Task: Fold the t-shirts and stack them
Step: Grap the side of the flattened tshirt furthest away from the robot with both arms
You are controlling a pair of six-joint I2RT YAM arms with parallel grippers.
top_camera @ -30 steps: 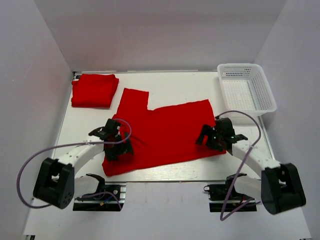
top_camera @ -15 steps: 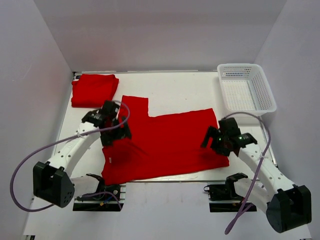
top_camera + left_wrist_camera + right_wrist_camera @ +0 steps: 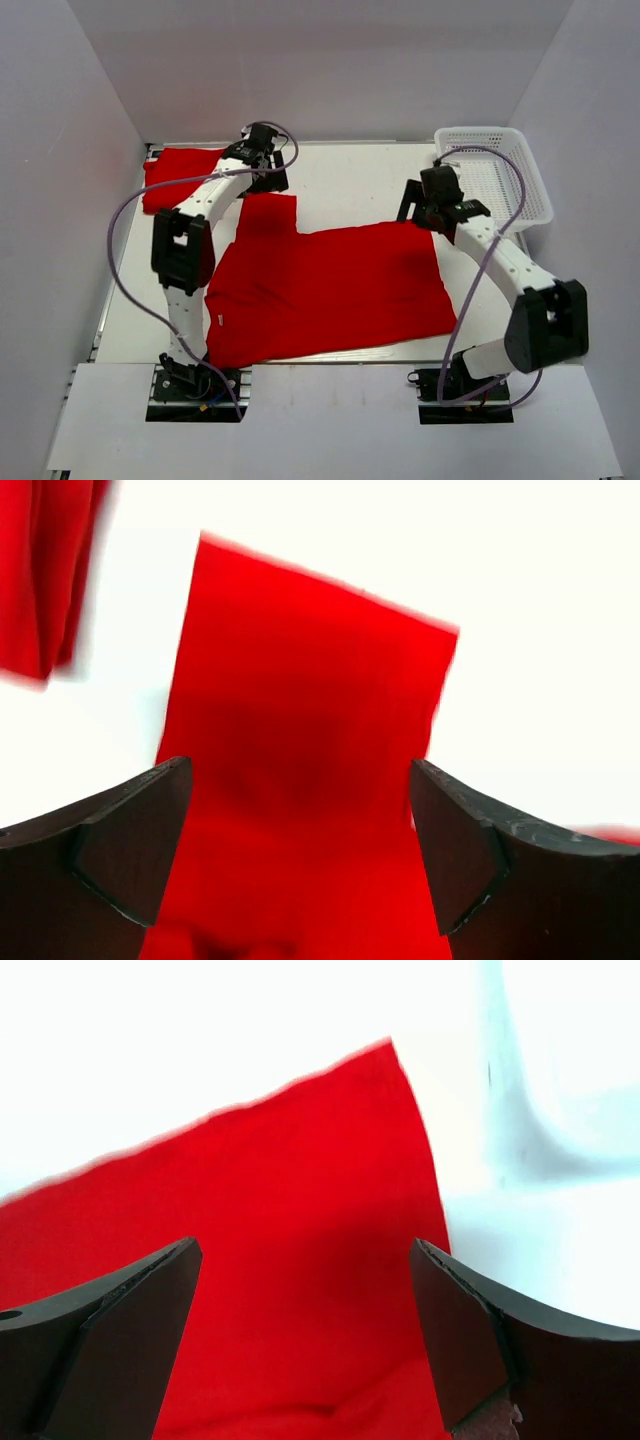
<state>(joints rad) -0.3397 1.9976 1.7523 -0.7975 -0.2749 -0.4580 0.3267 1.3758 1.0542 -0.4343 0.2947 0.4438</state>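
Observation:
One red t-shirt lies spread flat across the middle of the table, a sleeve pointing to the back. A second red t-shirt sits folded at the back left corner. My left gripper hovers open over the sleeve's far end. In the left wrist view the sleeve shows between the spread fingers, with the folded shirt at upper left. My right gripper hangs open over the spread shirt's far right corner; nothing sits between its fingers.
A white mesh basket stands at the back right, just beyond the right gripper. White walls enclose the table on three sides. Both arms stretch far across the table from their bases at the near edge.
Both arms have swung from the shirt's near corners to its far edge, left to the sleeve, right to the far right corner. The spread shirt now lies nearer.

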